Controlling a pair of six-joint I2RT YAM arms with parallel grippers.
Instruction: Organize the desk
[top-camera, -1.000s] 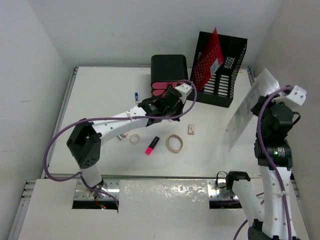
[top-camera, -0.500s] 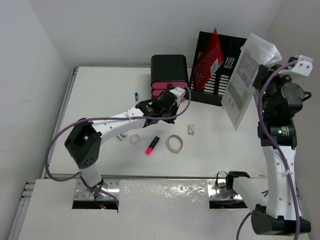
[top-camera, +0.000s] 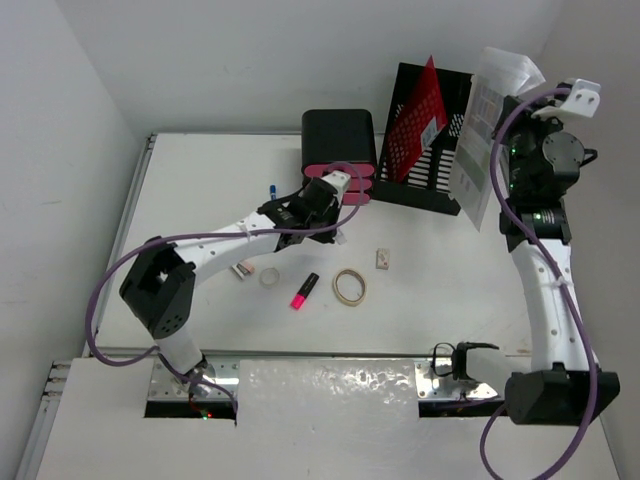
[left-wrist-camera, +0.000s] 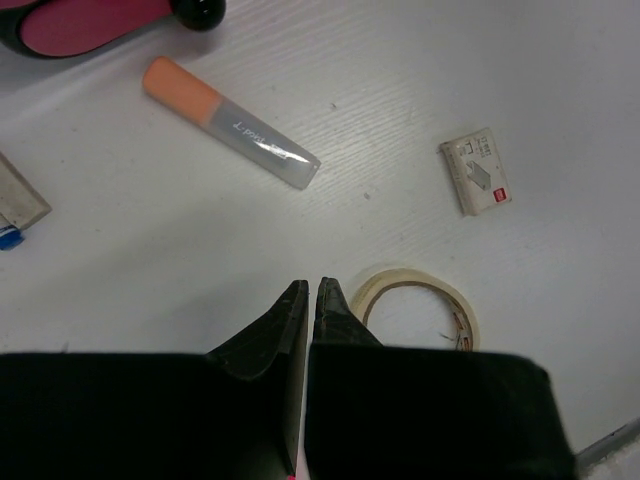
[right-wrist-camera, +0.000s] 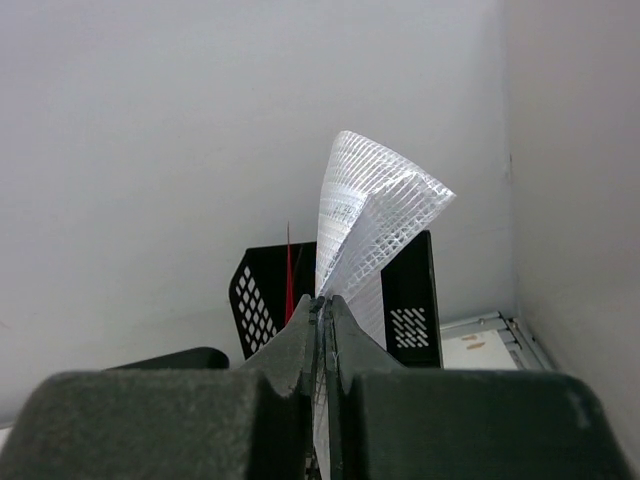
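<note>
Top external: the counter (top-camera: 200, 190) is filling mid-frame, carrying loose clutter: tape roll (top-camera: 349, 287), pink highlighter (top-camera: 304, 290), staple box (top-camera: 383, 259). Left tool (left-wrist-camera: 308, 292), tips pressed together and empty, is hovering low near an orange marker (left-wrist-camera: 225, 122), probably lining up a pick. Right tool (right-wrist-camera: 325, 305) is pinching a mesh pouch (top-camera: 487, 130) upright by the black file rack (top-camera: 440, 140), likely for sliding it in edgewise.

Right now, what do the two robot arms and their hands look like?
Both the left arm and the right arm have white links, bulky black joint housings and a loose purple cable looping alongside. The left hand and the right hand are matte black, each with two tapered, wedge-shaped fingers.
</note>
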